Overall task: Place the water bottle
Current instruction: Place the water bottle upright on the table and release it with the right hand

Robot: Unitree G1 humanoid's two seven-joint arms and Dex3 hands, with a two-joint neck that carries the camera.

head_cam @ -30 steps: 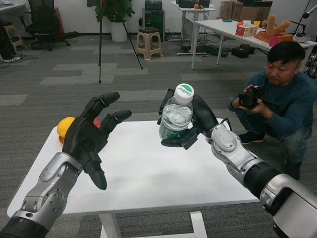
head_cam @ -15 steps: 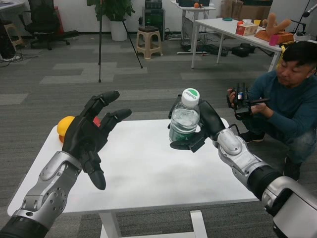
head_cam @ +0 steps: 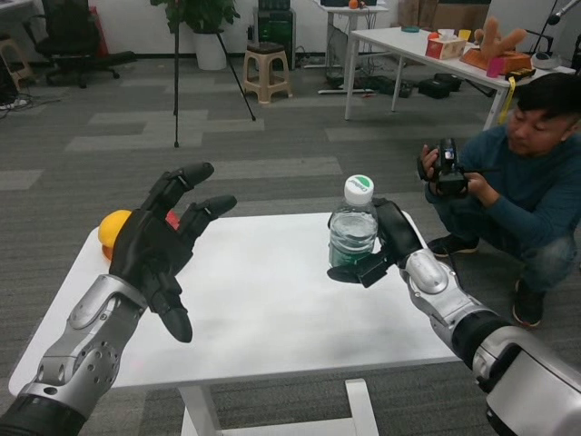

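Head view | one water bottle (head_cam: 353, 227), white cap, upright at the white table's (head_cam: 263, 309) right part, grasped by the right hand (head_cam: 386, 243) | left hand (head_cam: 162, 245) released, fingers spread above the table's left side | one orange fruit (head_cam: 113, 229) behind it | one crouching person (head_cam: 522, 195) with one camera (head_cam: 448, 170)

Views: one only, the head view; no second view shares the scene.
Position: the robot's own head, above the near edge of the white table (head_cam: 263, 318).
Direction: forward and down across the table, toward the carpeted room beyond.
Nearness: close; the forearms enter at the lower left and lower right corners.
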